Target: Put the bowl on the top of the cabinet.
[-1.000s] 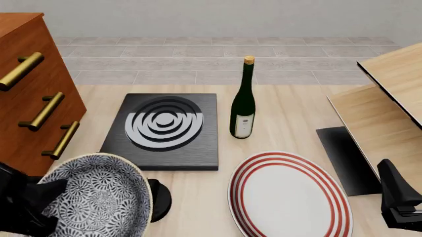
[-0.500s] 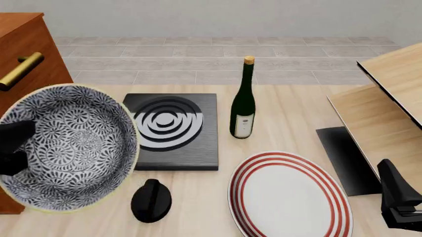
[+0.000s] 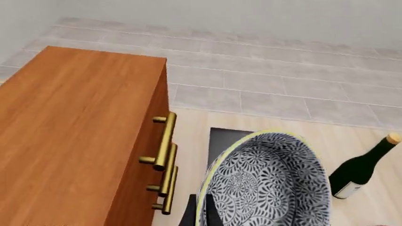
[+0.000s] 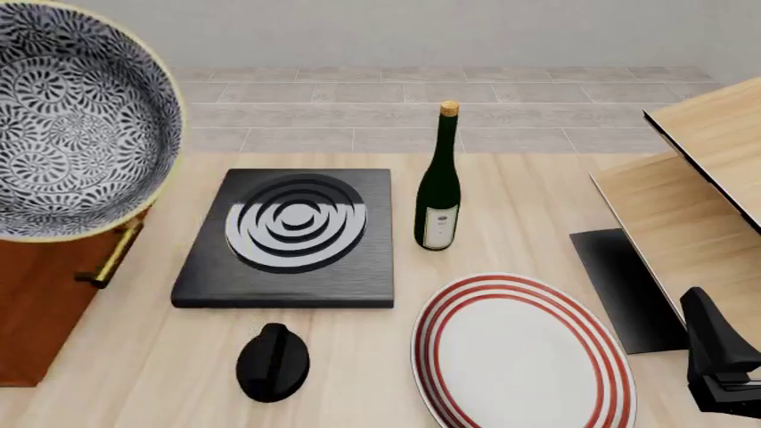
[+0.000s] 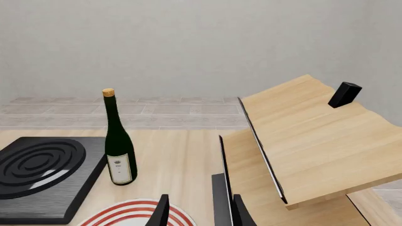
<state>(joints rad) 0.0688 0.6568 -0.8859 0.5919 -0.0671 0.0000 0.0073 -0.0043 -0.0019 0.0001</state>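
Observation:
The bowl [image 4: 71, 116], black-and-white paisley inside with a thin yellow rim, hangs high at the far left of the front view and covers most of the cabinet [image 4: 36, 303]. In the left wrist view the bowl [image 3: 270, 183] is tilted, beside and above the cabinet's reddish-brown top [image 3: 69, 132] and just past the brass handles [image 3: 164, 146]. My left gripper [image 3: 201, 214] is shut on the bowl's rim; the front view does not show it. My right gripper [image 5: 201, 214] is open, low at the right [image 4: 719, 366], with nothing held.
A black hob slab [image 4: 291, 236] lies mid-table with a dark wine bottle [image 4: 439, 178] standing to its right. A red-ringed white plate [image 4: 523, 352] and a small black knob [image 4: 273, 361] sit near the front. Pale wood panels [image 4: 701, 178] rise at the right, a black block [image 5: 344, 94] on one.
The bowl has risen from low at the front left, past the cabinet's drawer fronts, to the height of the cabinet's top. The right arm has not moved.

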